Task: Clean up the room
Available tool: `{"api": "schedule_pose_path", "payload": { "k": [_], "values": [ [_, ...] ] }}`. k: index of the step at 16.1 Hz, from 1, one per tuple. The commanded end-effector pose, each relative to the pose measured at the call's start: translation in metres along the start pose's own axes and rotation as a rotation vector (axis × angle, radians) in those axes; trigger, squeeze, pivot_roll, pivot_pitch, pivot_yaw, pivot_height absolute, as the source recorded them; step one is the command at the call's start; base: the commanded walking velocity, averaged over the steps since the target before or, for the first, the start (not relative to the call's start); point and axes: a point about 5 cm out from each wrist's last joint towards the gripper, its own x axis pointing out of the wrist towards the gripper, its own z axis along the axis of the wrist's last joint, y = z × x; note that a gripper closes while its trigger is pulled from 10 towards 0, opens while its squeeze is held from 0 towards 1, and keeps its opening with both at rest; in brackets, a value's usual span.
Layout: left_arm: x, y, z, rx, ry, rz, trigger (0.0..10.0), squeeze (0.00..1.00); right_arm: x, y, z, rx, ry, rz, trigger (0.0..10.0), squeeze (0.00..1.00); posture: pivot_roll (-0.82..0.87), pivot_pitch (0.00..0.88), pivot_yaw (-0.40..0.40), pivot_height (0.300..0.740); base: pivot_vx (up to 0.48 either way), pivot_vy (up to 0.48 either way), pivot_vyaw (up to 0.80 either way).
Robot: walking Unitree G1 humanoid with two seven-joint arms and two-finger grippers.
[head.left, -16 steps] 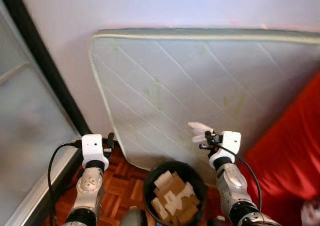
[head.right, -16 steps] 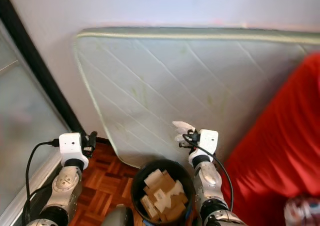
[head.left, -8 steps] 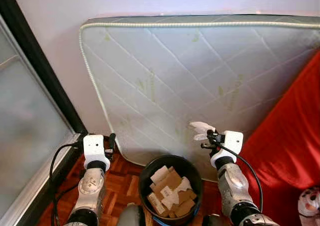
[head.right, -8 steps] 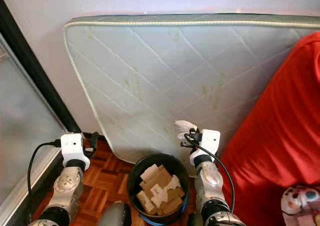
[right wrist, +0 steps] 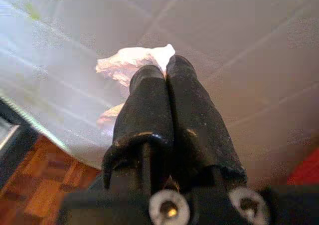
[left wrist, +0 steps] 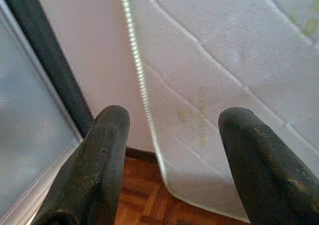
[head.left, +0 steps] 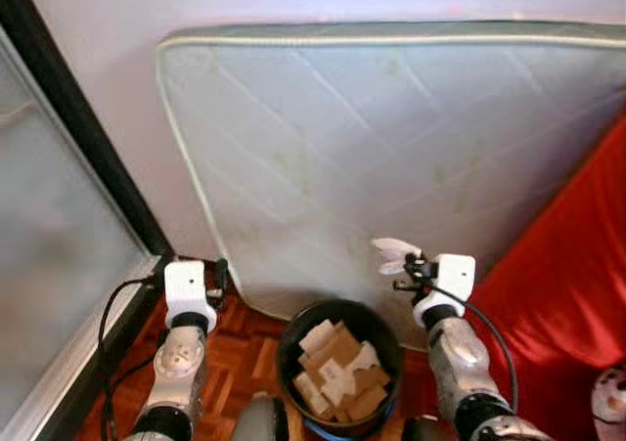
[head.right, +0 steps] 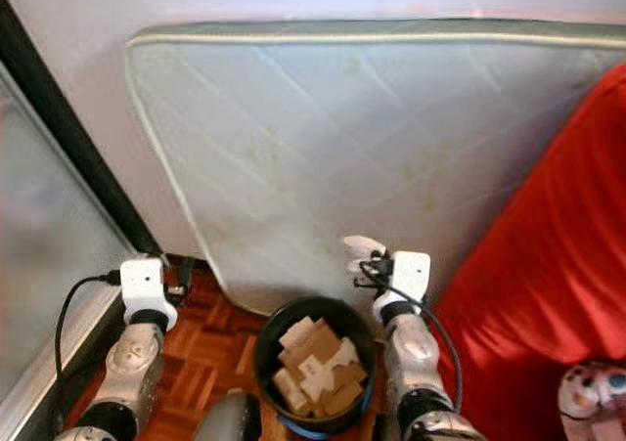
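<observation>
Below both arms, a black bin (head.left: 337, 368) on the floor holds cardboard scraps (head.left: 337, 377). Right gripper (right wrist: 162, 75), above its rim, pinches a white tissue (head.left: 394, 253). Left gripper (left wrist: 172, 120) gapes, holding nothing.

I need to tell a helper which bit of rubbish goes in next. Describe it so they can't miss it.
Find the pale mattress leaning on the wall, then the black bin below it. Above the bin's right rim, the right gripper pinches a crumpled white tissue, unlike the brown cardboard scraps inside.
</observation>
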Motion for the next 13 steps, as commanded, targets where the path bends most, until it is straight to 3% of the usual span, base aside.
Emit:
{"api": "schedule_pose_path", "payload": {
  "k": [1,4,8,13],
  "values": [
    [0.0001,0.0034,-0.0004,-0.006,0.006,0.016,10.0,0.0,-0.0003,-0.0008,-0.0021,0.012,0.015,-0.009,10.0,0.0,-0.06,0.026,0.08,0.623,0.0,0.0,0.0],
    [0.0001,0.0035,-0.0004,-0.006,0.007,0.017,10.0,0.0,-0.0011,-0.0024,-0.0039,0.003,0.028,-0.004,10.0,0.0,-0.06,0.026,0.079,0.623,0.0,0.0,0.0],
    [0.0002,0.0033,-0.0007,-0.005,0.01,0.016,10.0,0.0,-0.0011,-0.0015,-0.0044,0.002,0.03,0.0,10.0,0.0,-0.06,0.027,0.078,0.623,0.0,0.0,0.76],
    [0.0001,0.0032,-0.0007,-0.004,0.01,0.015,10.0,0.0,-0.0016,-0.0002,-0.0071,0.029,0.042,0.001,10.0,0.0,-0.06,0.027,0.08,0.623,0.0,0.0,0.0]
  ]
}}
